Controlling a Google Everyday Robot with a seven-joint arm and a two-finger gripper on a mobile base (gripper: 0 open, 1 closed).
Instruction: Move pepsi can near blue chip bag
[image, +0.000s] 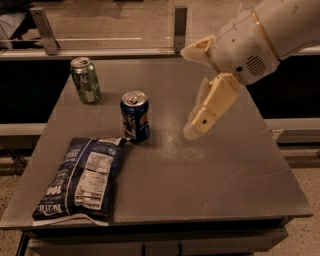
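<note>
1. Broadly, a flat grey metal tabletop (210, 200) with a dull, scuffed sheen fills most of the view, and its front edge runs along the bottom.
2. Behind the table, a pale horizontal rail (100, 52) crosses the room, carrying two upright metal posts (180, 27) with a clear panel between them. A speckled floor (305, 240) shows at the lower right.
3. At the back left of the table, a green aluminium soda can (86, 80) stands upright, well apart from everything else.
4. Nearer the middle, the small dark blue pepsi can (135, 116) with a silver top stands upright. Its base is just beside the upper right corner of the large flat dark blue crinkled chip bag (80, 180). Whether the two touch cannot be told.
5. The bag lies flat at the front left, with its white label panel facing up.
6. From the upper right, the robot's bulky white arm (265, 35) reaches in over the table.
7. Its cream two-finger gripper (187, 92) hangs above the table to the right of the pepsi can, clear of it. Its fingers (212, 105) are spread apart with nothing between them.
8. Nothing stands between the gripper and the can.
</note>
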